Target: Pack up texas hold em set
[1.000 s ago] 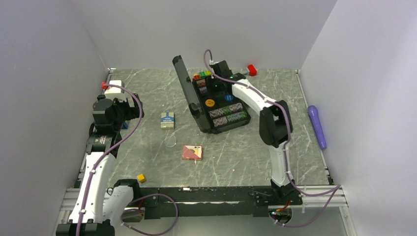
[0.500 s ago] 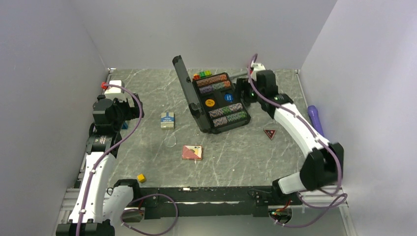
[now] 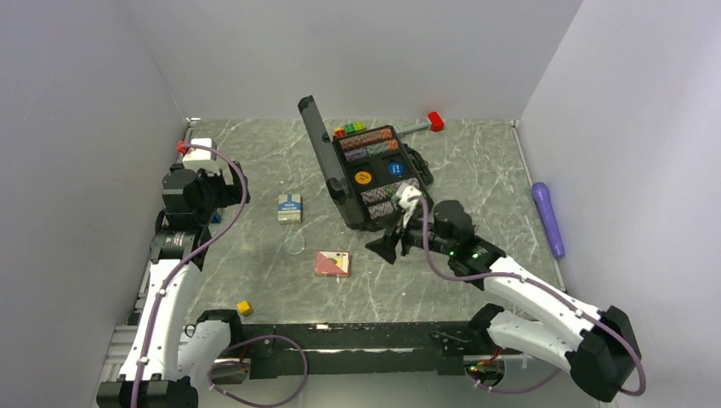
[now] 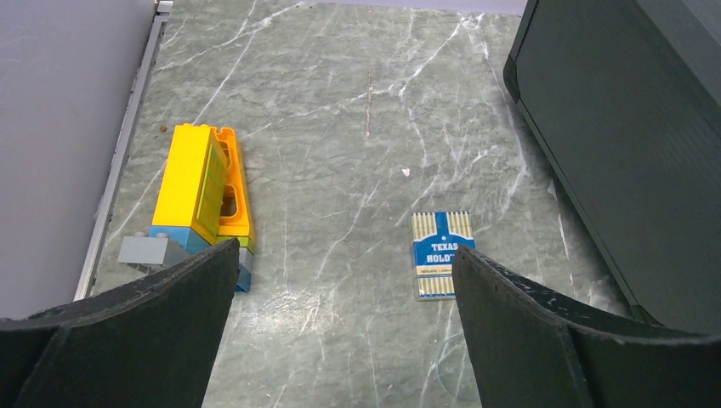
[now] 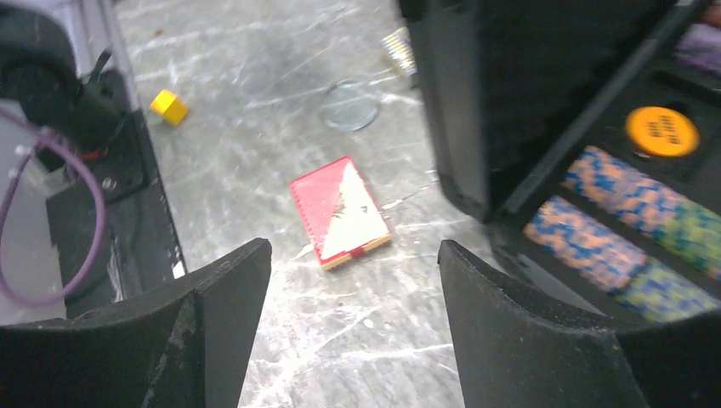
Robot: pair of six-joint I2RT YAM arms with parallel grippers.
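The blue-white card deck [image 4: 441,254] reads "TEXAS HOLD" (smaller print illegible).

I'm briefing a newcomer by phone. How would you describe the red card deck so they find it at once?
Start at the open black briefcase in the middle of the table. Just nearer the arm bases than its front-left corner, the red card deck lies flat. Unlike the blue-and-white deck farther back and left, it is red with a white triangle on its face.
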